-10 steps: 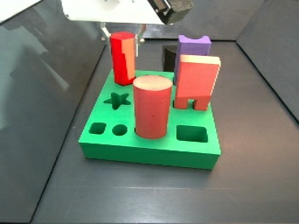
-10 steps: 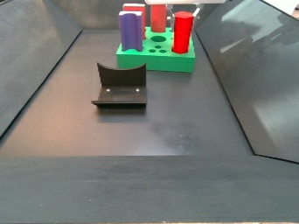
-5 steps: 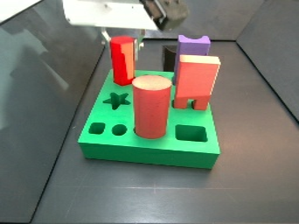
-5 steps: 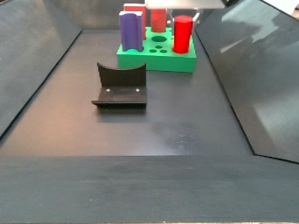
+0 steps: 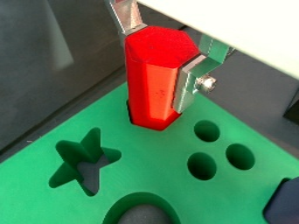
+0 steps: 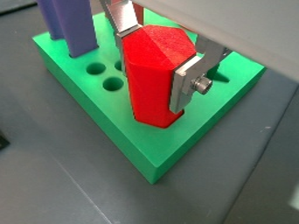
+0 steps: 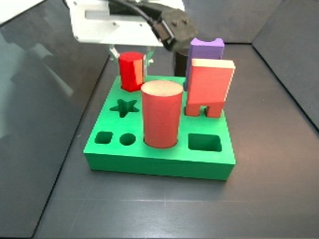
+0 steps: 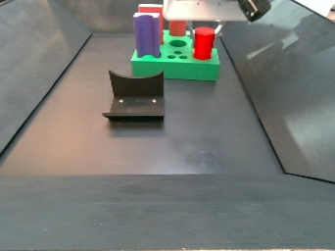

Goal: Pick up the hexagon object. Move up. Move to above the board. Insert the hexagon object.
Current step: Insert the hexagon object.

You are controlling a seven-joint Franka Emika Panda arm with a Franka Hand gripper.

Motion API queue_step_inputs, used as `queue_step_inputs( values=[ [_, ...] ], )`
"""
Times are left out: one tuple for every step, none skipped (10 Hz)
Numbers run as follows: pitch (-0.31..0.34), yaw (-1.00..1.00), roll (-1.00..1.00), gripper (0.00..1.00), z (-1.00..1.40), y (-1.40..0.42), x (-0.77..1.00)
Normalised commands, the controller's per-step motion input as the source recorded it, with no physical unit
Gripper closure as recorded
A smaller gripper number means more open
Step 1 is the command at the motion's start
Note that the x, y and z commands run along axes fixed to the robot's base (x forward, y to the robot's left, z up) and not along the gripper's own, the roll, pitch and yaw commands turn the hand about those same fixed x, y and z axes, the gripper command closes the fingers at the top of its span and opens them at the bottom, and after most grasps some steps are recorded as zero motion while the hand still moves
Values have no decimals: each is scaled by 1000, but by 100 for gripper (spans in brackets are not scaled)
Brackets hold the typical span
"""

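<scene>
One hexagon object (image 5: 156, 77), bright red, upright between gripper (image 6: 158, 54) fingers, lower end sunk into board (image 5: 163, 179) hole at board corner. Silver finger plates (image 6: 187, 80) flank its facets; contact cannot tell. Star cutout (image 5: 82, 158) and three round holes (image 5: 218, 157) just beside gripper. Salmon cylinder (image 7: 159, 114), pink block (image 7: 210, 89), purple peg (image 8: 148, 32) stand in board farther off. Fixture (image 8: 133, 97) well apart.

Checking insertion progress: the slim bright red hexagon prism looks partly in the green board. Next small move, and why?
Probably keep pressing straight down. The gripper is shut on the slim bright red hexagon prism, whose base already sits in its cutout in the thick green board, yet much of it stands above the surface. Release after it seats.
</scene>
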Motion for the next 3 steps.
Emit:
queue_step_inputs(
  values=[
    [-14,0,33,100,-1000,0,0],
    [-81,0,0,100,-1000,0,49],
    [0,0,0,100,0,0,0]
  ],
)
